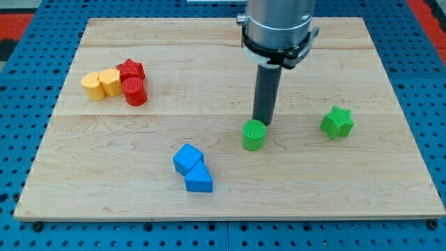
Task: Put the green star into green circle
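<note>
My tip (260, 123) sits at the green circle's (254, 135) 12 o'clock, touching; no gripper, nothing held. Green star (337, 122) at circle's 3 o'clock: I should go round it, push toward 9 o'clock.

1. We see the pale wooden board (230, 42) evenly and brightly lit, with no glare on it.
2. No clear shadows lie on the board under the green cylinder block (254, 135) or the blue blocks (192, 169).
3. The grey metal arm housing (279, 28) above the board shows mild sheen.
4. Focus is sharp across the board, and its edges look straight.
</note>
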`<state>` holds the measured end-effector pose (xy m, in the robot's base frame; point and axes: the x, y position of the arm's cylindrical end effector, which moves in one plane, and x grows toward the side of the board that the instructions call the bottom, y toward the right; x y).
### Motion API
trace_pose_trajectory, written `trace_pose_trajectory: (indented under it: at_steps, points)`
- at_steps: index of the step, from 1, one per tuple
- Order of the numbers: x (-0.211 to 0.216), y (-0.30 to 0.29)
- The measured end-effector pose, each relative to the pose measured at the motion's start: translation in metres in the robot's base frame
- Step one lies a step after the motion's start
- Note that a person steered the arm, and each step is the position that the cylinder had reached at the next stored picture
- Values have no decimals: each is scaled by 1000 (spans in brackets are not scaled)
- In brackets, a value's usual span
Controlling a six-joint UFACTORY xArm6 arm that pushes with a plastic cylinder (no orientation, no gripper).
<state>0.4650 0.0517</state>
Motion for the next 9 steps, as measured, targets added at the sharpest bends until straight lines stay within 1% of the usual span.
trace_pose_trajectory:
  at_steps: [2,3,4,5,7,8,9]
  points:
    - [37,-23]
    - [26,-29]
    - [-7,-24]
    - [-30,13]
    - [-60,126]
    - [-54,179]
    - [-41,188]
